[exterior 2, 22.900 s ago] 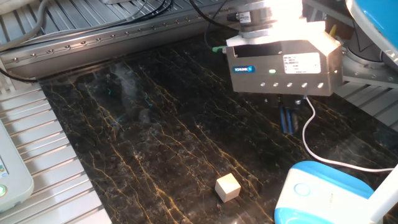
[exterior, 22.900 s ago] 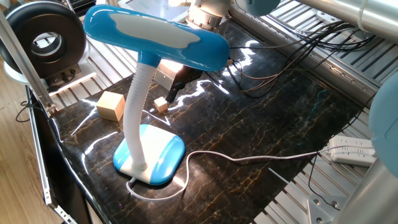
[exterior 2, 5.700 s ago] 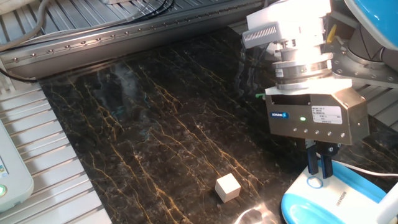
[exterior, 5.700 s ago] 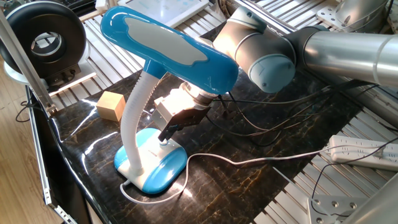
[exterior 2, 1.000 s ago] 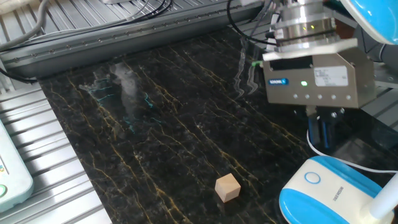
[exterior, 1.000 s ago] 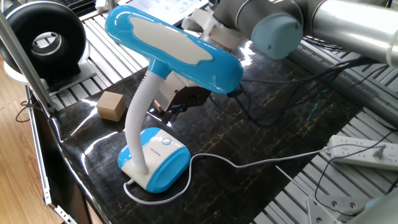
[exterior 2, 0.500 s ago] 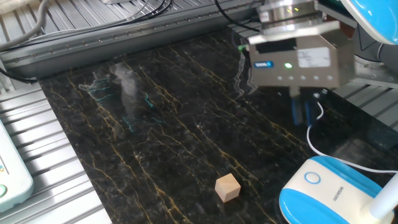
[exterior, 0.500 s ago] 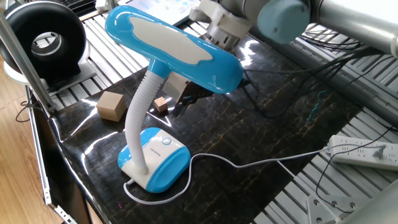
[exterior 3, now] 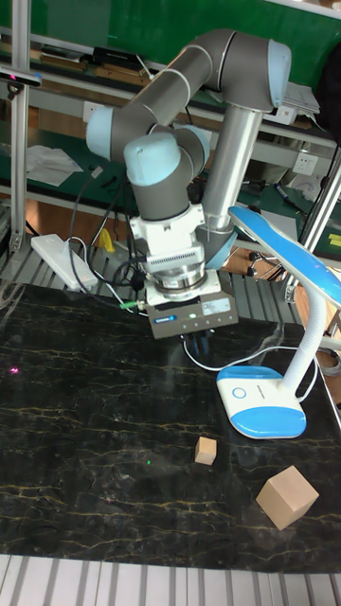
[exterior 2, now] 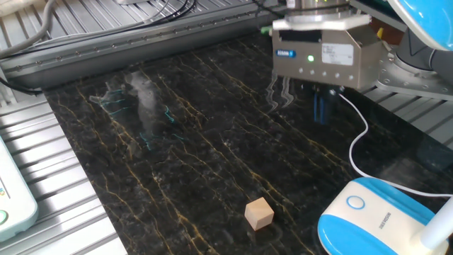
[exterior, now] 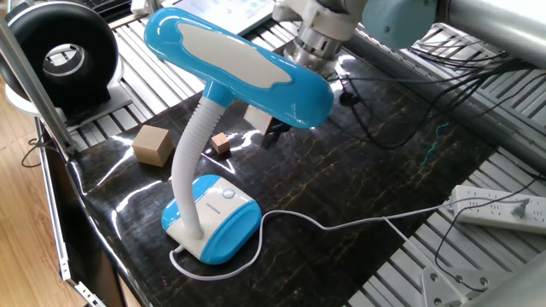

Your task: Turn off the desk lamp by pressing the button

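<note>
While a small wooden cube [exterior 2: 259,212] and a larger wooden block [exterior 3: 287,496] sit on the dark marbled counter [exterior 2: 177,163], a white power strip [exterior: 499,207] lies off its edge on the ribbed metal. Nothing lies between the gripper [exterior 2: 322,108] and the desk lamp [exterior: 222,94], which stands near the counter's front corner: blue oval head, white ribbed neck, blue and white base. Its small round button [exterior 2: 355,202] faces up, uncovered. The fingers are nearly closed; they hang above the counter, well apart from the base.
</note>
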You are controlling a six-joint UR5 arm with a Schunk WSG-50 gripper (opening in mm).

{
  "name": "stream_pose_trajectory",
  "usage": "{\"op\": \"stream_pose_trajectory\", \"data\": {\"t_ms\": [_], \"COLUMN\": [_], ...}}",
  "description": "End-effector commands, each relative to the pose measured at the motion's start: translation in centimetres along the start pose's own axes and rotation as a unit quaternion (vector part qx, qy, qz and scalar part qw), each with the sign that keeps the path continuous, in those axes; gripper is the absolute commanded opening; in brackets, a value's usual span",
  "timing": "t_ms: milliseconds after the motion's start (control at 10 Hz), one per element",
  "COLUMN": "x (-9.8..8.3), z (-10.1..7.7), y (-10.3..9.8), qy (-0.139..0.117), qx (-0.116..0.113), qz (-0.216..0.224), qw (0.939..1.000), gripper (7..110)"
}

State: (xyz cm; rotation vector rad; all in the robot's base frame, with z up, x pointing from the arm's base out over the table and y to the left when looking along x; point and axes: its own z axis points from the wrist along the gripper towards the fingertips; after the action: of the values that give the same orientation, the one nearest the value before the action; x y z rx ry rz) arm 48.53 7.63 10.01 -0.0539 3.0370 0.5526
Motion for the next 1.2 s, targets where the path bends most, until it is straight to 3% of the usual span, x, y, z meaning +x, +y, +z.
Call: {"op": "stream_pose_trajectory", "data": {"t_ms": [0, 100, 200, 300, 500, 800, 1100], "x": [1.0, 1.1, 1.4, 1.9, 2.3, 2.8, 2.6], "z": [-2.1, -2.9, -3.6, -4.2, -5.6, -6.5, -6.4], "y": [-1.6, -2.8, -3.2, -2.9, -4.1, -4.8, -4.2], "qy": [-0.004, -0.008, -0.010, -0.010, -0.018, -0.022, -0.030], "qx": [0.055, 0.095, 0.118, 0.125, 0.166, 0.190, 0.173], "qz": [0.012, 0.003, -0.002, -0.003, -0.020, -0.026, -0.021], "qw": [0.9984, 0.9955, 0.9930, 0.9921, 0.9857, 0.9813, 0.9842], "gripper": [7, 7, 7, 7, 7, 7, 7]}}
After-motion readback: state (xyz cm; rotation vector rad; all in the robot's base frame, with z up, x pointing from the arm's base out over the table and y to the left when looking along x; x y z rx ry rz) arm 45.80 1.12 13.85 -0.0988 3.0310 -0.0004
